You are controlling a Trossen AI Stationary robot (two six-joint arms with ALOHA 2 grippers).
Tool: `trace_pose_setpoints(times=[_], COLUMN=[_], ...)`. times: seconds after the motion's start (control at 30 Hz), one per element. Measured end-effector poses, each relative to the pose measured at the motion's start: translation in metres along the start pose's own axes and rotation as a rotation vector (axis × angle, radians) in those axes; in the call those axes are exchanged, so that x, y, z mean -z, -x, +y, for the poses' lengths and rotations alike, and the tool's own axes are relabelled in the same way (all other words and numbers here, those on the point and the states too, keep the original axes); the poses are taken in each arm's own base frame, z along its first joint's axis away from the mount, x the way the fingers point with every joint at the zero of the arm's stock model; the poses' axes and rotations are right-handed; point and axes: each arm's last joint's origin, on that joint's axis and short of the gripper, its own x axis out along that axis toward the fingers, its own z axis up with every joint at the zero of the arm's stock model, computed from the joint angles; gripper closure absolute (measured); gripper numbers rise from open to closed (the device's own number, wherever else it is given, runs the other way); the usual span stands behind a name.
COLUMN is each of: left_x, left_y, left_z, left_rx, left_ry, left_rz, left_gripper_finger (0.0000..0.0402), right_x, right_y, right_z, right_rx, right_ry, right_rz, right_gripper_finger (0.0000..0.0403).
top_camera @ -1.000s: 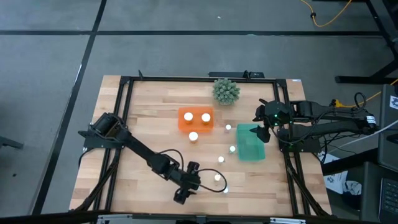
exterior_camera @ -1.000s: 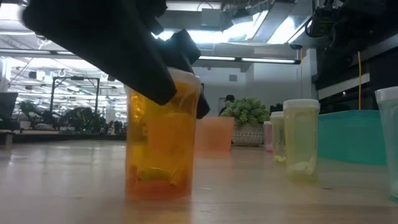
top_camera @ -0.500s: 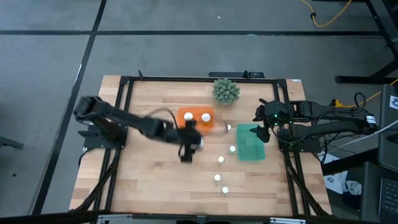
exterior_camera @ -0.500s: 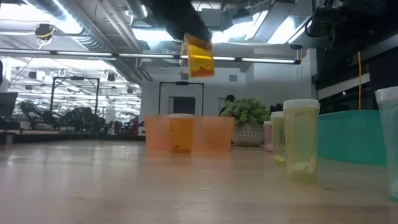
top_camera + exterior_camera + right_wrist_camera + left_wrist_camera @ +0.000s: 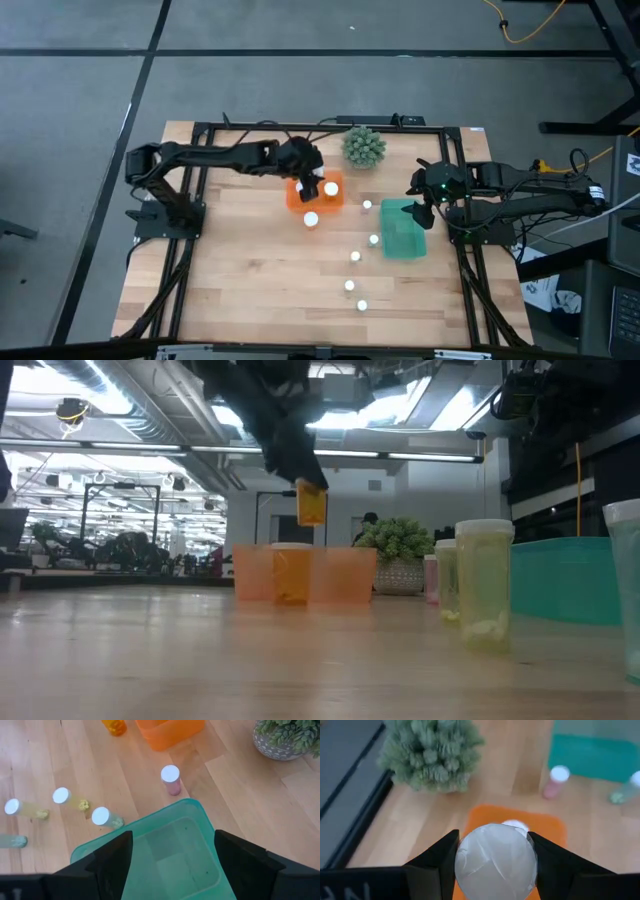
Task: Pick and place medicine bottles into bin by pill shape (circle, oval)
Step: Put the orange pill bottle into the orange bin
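Left gripper (image 5: 303, 183) is clamped on 1 orange medicine bottle (image 5: 311, 506), which I see hanging in the air directly above the orange tray (image 5: 338, 199). From its wrist camera, the bottle's white cap (image 5: 495, 861) sits squarely between the 2 dark fingers (image 5: 437, 857), with the tray's orange floor showing just beyond it. Beneath the gripper, 2 white-capped bottles (image 5: 331, 188) already stand inside the orange tray, and 1 orange bottle (image 5: 311, 219) stands on the wood just outside the tray's near edge. Behind the gripper, a spiky green plant (image 5: 364, 146) sits near the table's back rail. Farther out toward the right arm, I count 5 narrower bottles on the wooden table (image 5: 240, 260): 1 pink bottle (image 5: 170, 779) just beside the teal tray (image 5: 403, 228), the others strung away from it toward the table's front. Right gripper (image 5: 424, 205) hovers over the teal tray's back end, fingers spread wide and gripping nothing.
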Motion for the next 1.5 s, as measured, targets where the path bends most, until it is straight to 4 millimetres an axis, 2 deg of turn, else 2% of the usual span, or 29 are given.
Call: trace_pose_setpoints(times=[0.27,0.63,0.73,1.17,1.33,1.5], left_x=[0.017,0.035,0.034,0.031,0.020,0.007], left_y=[-0.039,-0.074,-0.077,-0.072,-0.053,-0.017], left_z=[0.008,0.005,0.005,0.006,0.005,-0.011], left_rx=[0.037,0.041,0.034,-0.035,-0.042,0.003], left_ry=[0.017,-0.015,-0.014,-0.023,-0.021,-0.017], left_rz=[0.110,0.193,0.172,0.161,0.105,0.041], left_gripper_finger=[0.0214,0.0213,0.0212,0.0150,0.0149,0.0149], right_x=[0.000,0.000,0.000,0.000,0.001,0.000], right_y=[0.000,0.000,0.000,0.000,0.000,0.000], right_z=[0.000,0.000,0.000,0.000,0.000,0.000], right_rx=[0.000,-0.001,-0.002,-0.002,-0.001,-0.001], right_ry=[-0.001,-0.003,-0.003,-0.003,-0.003,-0.004], right_rz=[0.001,0.001,0.001,0.004,0.005,0.005], right_gripper_finger=[0.0121,0.0121,0.0121,0.0121,0.0121,0.0121])
